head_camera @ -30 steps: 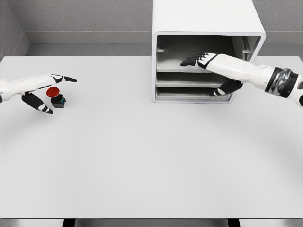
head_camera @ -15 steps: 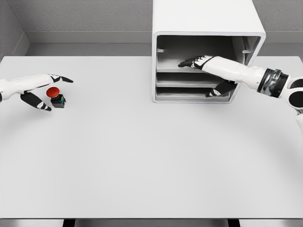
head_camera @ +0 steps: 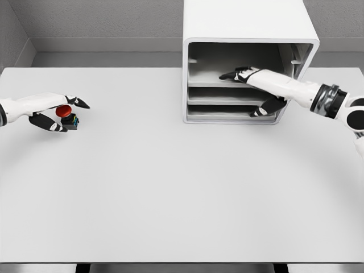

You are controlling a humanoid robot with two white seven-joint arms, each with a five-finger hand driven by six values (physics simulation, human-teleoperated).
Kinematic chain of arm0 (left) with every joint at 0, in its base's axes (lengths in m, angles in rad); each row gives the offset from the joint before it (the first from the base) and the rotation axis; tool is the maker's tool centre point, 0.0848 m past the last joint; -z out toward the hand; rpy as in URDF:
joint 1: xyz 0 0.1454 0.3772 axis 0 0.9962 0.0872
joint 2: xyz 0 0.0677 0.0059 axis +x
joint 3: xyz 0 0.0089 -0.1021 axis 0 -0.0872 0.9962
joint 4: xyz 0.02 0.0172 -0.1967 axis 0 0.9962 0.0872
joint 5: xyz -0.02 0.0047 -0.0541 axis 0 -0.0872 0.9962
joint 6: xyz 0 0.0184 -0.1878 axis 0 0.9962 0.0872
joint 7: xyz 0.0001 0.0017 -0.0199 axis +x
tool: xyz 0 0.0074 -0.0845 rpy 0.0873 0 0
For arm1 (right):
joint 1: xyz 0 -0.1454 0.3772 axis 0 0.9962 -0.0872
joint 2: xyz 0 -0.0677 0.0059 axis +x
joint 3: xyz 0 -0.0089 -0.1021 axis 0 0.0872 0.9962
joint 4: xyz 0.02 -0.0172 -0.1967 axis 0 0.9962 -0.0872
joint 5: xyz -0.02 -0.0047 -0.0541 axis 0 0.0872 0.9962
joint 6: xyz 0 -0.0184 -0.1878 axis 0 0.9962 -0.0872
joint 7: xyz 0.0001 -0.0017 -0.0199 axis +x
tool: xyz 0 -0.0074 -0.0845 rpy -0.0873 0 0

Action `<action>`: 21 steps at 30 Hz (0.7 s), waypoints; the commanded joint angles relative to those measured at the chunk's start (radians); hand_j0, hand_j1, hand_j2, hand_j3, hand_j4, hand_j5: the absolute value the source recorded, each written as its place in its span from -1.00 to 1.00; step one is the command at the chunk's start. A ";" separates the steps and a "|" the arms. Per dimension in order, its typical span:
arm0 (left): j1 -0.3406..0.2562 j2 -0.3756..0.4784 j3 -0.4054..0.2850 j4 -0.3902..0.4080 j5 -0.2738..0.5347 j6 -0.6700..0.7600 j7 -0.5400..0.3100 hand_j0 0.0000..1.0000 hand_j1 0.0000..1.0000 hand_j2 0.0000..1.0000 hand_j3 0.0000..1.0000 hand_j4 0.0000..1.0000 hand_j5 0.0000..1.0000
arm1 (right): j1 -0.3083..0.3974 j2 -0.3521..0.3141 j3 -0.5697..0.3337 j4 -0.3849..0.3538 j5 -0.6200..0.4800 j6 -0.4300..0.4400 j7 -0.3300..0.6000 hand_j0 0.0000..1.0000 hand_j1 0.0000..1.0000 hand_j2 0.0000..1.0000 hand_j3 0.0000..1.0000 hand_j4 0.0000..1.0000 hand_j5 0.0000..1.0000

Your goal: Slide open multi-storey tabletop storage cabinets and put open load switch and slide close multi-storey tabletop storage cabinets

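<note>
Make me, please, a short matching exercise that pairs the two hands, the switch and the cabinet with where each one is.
Things:
1. left hand
2. right hand
3. red-buttoned load switch
4. white storage cabinet

Places:
A. at the table's far edge, right of the middle
B. on the table at far left
C. inside the cabinet's top compartment
D. closing around the switch

Pairs: 1-D, 2-C, 3-B, 4-A

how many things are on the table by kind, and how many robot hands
storage cabinet: 1
load switch with red button: 1
robot hands: 2, the left hand around the switch, the right hand inside the cabinet's top level
total: 4, on the white table
</note>
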 commanded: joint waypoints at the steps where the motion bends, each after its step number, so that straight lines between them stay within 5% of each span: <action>1: 0.000 0.002 0.001 0.000 0.006 0.001 0.000 0.53 0.53 0.53 0.53 0.53 0.53 | 0.000 -0.005 0.004 0.007 0.074 -0.007 0.001 1.00 1.00 1.00 1.00 1.00 1.00; 7: 0.000 0.002 0.006 -0.002 0.006 0.001 0.000 0.37 0.37 0.37 0.37 0.37 0.37 | 0.020 -0.048 -0.005 -0.039 0.070 -0.007 -0.006 1.00 1.00 1.00 1.00 1.00 1.00; 11: 0.000 0.003 0.005 -0.002 0.006 0.001 0.000 0.08 0.08 0.08 0.08 0.08 0.08 | 0.038 -0.068 -0.005 -0.056 0.065 -0.007 -0.008 1.00 1.00 1.00 1.00 1.00 1.00; 21: -0.005 0.008 0.012 0.001 0.006 0.001 -0.004 -0.10 -0.10 -0.10 -0.10 -0.10 -0.10 | 0.098 -0.123 -0.042 -0.155 0.048 -0.007 -0.011 1.00 1.00 1.00 1.00 1.00 1.00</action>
